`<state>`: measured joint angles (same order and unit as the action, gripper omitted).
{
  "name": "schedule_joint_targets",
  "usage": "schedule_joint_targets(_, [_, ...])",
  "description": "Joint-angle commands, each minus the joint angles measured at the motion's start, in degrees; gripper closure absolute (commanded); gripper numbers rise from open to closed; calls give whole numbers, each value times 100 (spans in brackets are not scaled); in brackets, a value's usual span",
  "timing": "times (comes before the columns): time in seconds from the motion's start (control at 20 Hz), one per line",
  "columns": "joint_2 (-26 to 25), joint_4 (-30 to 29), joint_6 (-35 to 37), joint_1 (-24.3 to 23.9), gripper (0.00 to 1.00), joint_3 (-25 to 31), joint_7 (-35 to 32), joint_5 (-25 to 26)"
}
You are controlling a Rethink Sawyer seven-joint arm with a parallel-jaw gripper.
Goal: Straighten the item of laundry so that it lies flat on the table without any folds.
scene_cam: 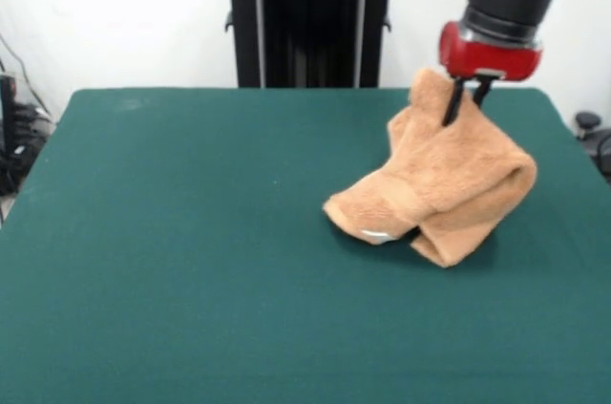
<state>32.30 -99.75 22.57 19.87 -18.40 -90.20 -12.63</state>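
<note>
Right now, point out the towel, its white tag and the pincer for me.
towel [458,180]: front view, on the raised, draped middle of the cloth.
white tag [379,235]: front view, at the low front edge resting on the table.
pincer [466,103]: front view, between the dark tips gripping the towel's top.

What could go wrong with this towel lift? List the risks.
1. The gripper pinches only the top edge of the towel; it may slip free.
2. The lower part stays bunched and folded on the table, so lifting alone may not undo the folds.
3. The towel sits toward one table edge; dragging could pull it off.
</note>
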Motion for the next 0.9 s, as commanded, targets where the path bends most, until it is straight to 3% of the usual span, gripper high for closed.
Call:
schedule_joint_targets(0.05, [52, 769, 1055, 191, 100, -80, -1614, -290])
schedule_joint_targets(0.2, [52, 645, 938, 85, 100, -116, -1379, -96])
schedule_joint_targets(0.4, [372, 7, 564, -336, 100, -65, -720, 324])
schedule_joint_targets(0.55, [784, -686, 96, -834, 100, 160, -208, 638])
schedule_joint_targets(0.9, [1334, -1656, -750, -1806, 100, 825, 64, 1348])
